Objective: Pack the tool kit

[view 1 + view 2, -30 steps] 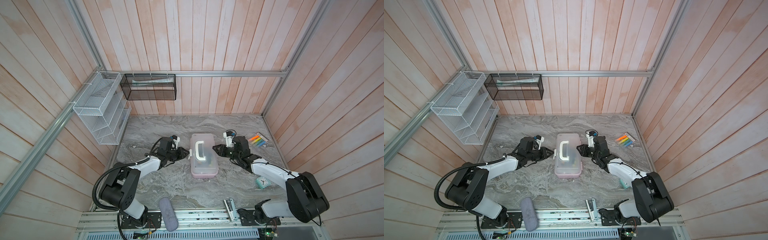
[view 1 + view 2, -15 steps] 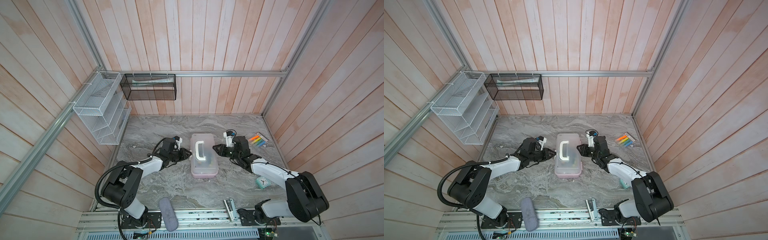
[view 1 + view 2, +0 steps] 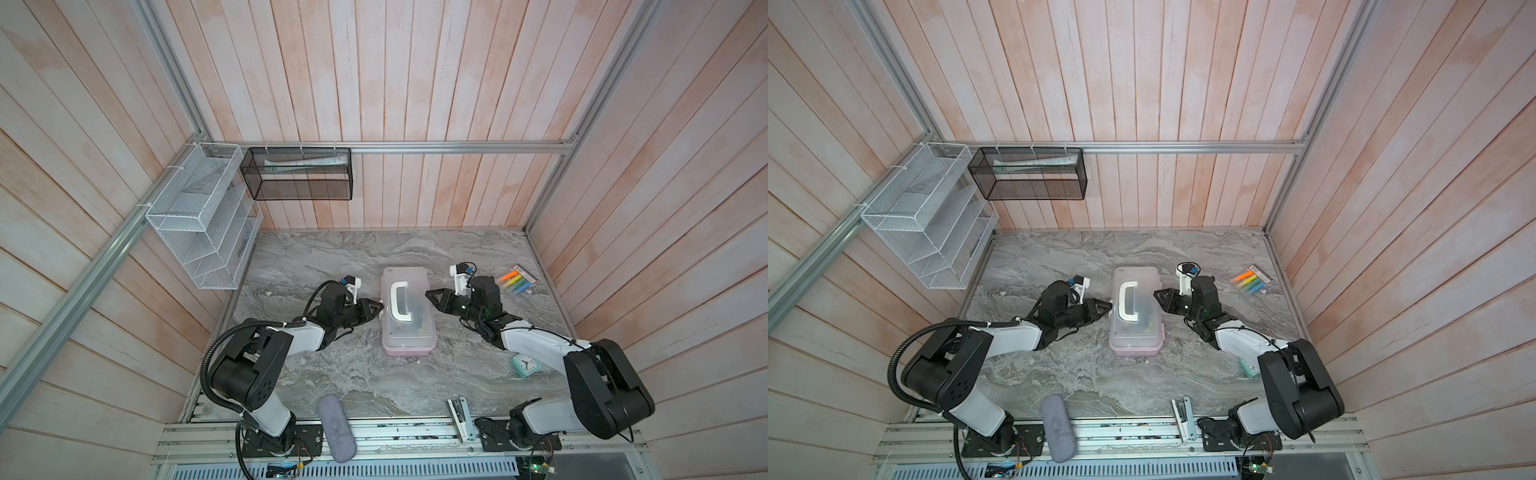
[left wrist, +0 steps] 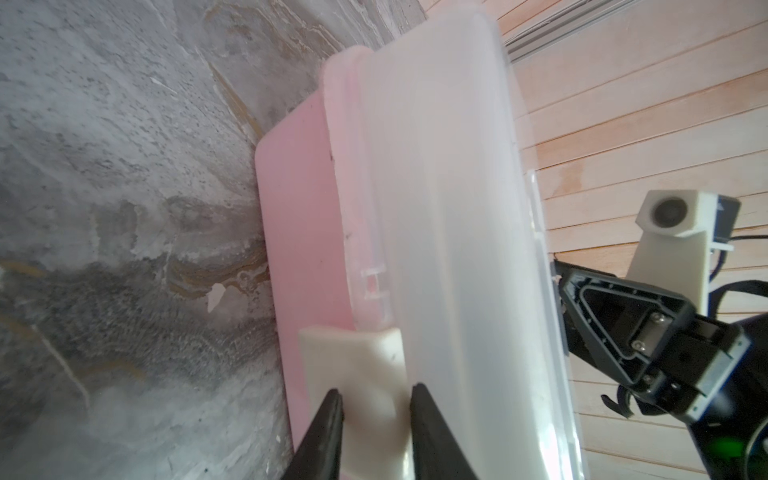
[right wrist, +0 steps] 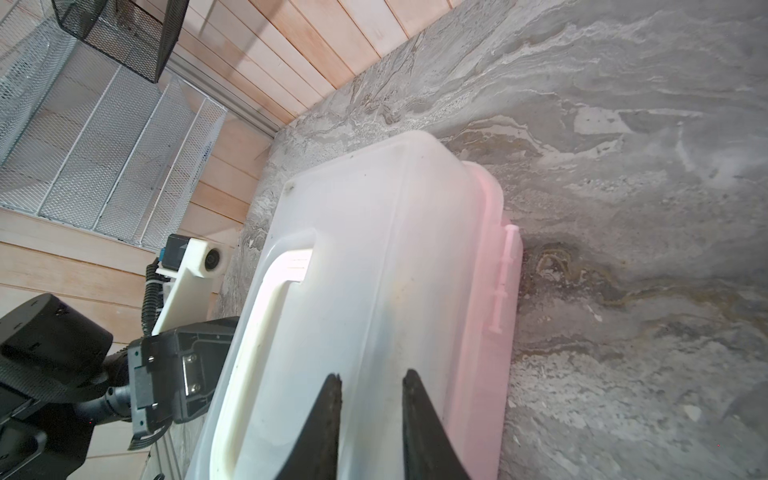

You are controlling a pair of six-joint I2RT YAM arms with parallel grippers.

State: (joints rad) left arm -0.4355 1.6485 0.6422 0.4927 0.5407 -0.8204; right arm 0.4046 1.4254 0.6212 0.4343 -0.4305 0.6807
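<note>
Probably light, stiff, slick, the box [image 3: 417,332] sits on the table [image 3: 332,257], best lifted by its handle [image 3: 392,302]; the left gripper [image 4: 376,390] straddles its latch [image 4: 353,353], grip unclear; the right gripper [image 5: 370,374], narrowly parted, holds nothing.

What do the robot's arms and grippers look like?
The left arm and right arm have black joints and white covers; the left carries a ribbed black hose. The left gripper and right gripper are black, with tapering jaws and white camera mounts.
</note>
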